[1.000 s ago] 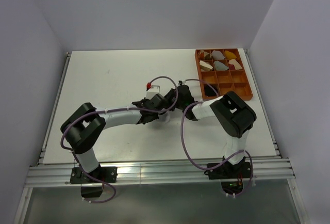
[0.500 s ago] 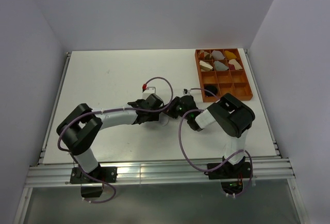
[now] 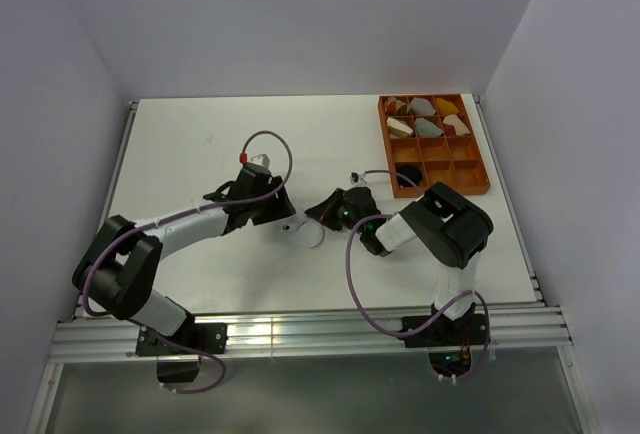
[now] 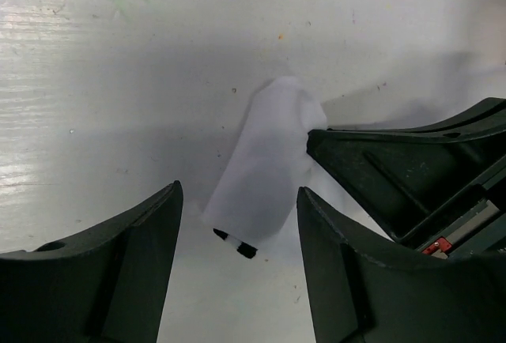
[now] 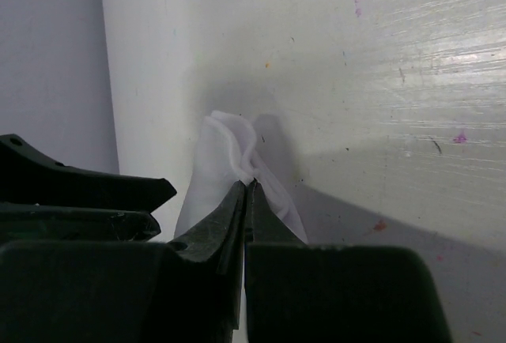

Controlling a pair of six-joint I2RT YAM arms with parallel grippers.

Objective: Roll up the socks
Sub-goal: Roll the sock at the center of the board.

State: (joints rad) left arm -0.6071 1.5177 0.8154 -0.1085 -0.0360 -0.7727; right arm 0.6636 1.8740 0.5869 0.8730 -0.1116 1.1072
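Observation:
The white sock [image 4: 269,153] lies crumpled on the table, its black-striped cuff [image 4: 236,244] pointing toward my left wrist camera. My left gripper [image 4: 239,189] stands open, its fingers either side of the cuff end without touching it. The right gripper [image 5: 249,183] is shut, with a fold of the white sock [image 5: 225,165] pinched at its tips. From above, the sock [image 3: 308,235] sits between the left gripper [image 3: 283,216] and the right gripper [image 3: 322,212]. A black fabric lump [image 3: 408,173], possibly the black sock, lies in a tray compartment.
An orange compartment tray [image 3: 483,159] stands at the back right, holding several rolled bundles in its far cells. Purple cables loop above both wrists. The two grippers' fingers are close together over the sock.
My left gripper has opened, let go of the sock and risen and turned. The right gripper has stayed shut and holds the sock.

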